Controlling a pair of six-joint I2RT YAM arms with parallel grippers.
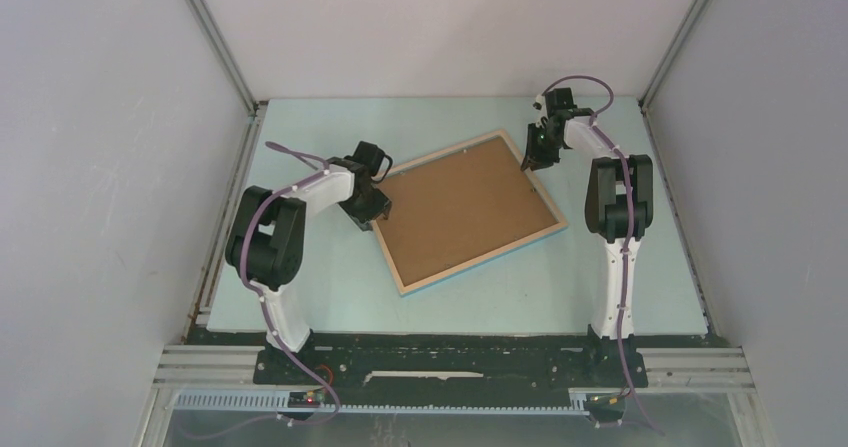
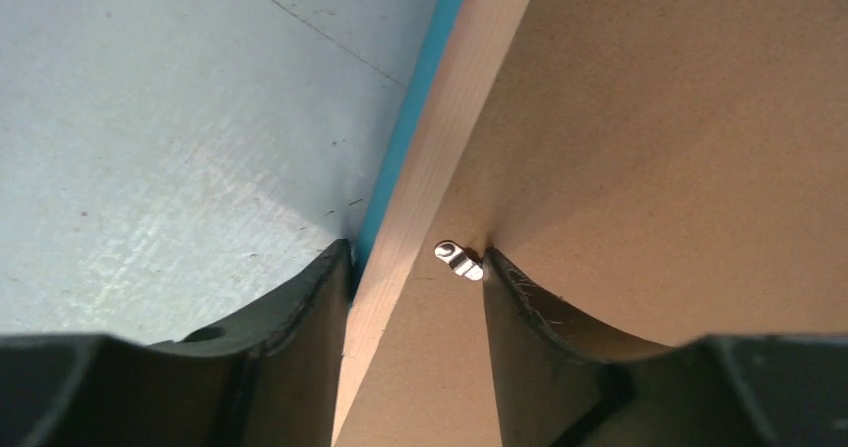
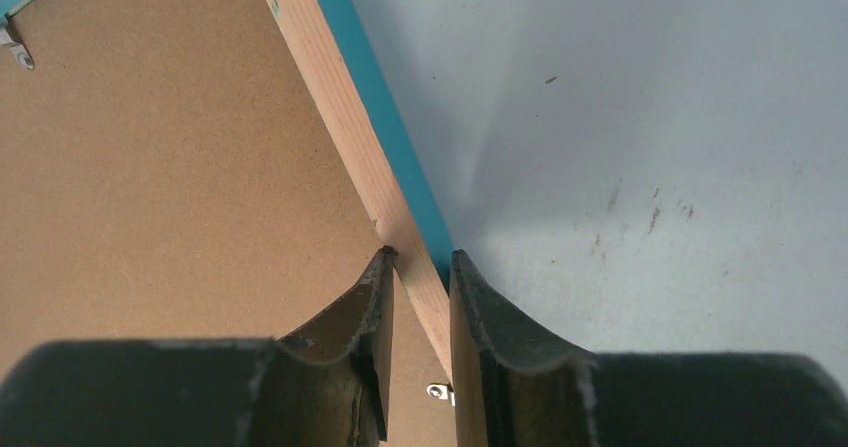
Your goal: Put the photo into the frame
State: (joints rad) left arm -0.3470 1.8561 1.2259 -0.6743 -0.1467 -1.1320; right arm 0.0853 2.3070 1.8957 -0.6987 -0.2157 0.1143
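The frame lies face down and skewed at the table's middle, its light wood rail around the brown backing board, with a teal edge showing. The photo is not in view. My left gripper is open and straddles the frame's left rail: one finger is outside the teal edge, the other rests on the backing board beside a small metal clip. My right gripper is closed tightly across the far right rail, with one finger on the board side and one on the teal outer edge.
The pale blue table top is bounded by grey walls on the left, back and right. A metal clip sits between the right fingers, and another at the board's far edge. The black base rail runs along the near edge.
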